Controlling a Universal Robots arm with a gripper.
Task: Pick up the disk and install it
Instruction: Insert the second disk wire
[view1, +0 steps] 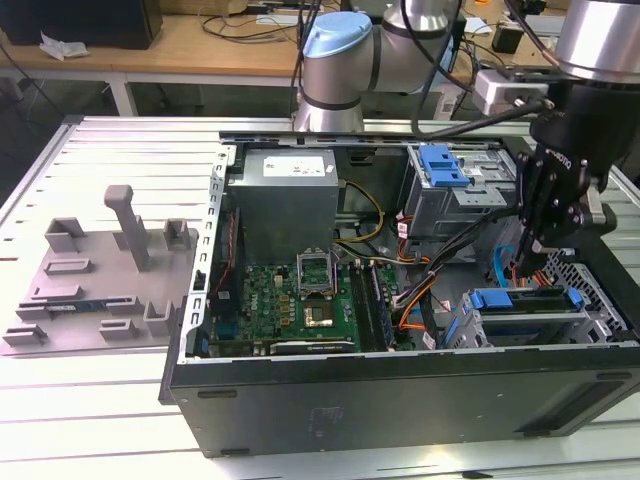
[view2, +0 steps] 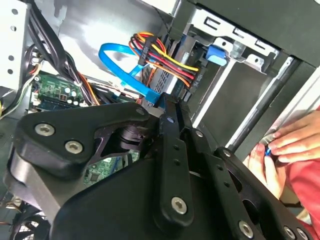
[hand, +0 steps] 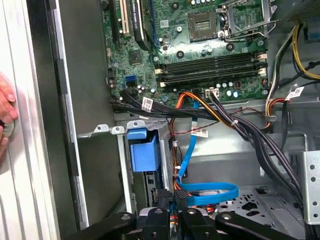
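The disk (view1: 527, 318) lies in the drive cage at the front corner of the open computer case, on the exterior view's right, its blue carrier (view1: 508, 298) facing the motherboard. The carrier's blue tab shows in both wrist views (hand: 145, 151) (view2: 216, 54). My gripper (view1: 527, 268) hangs just above the disk's inner end, fingers drawn together. In the first wrist view the gripper (hand: 175, 200) pinches the black connector (hand: 181, 193) of a blue data cable (hand: 210, 192). In the second wrist view the gripper (view2: 167, 107) sits by the blue cable (view2: 125, 70) and a multicoloured power lead (view2: 167, 62).
Black cable bundles (hand: 240, 125) cross between the motherboard (view1: 300, 295) and the cage. A second blue carrier (view1: 443, 165) sits in the upper bay. A person's hand (view2: 292, 142) is outside the case, over the table, also seen as a hand (hand: 6, 106). A grey fixture (view1: 105, 270) stands outside the case.
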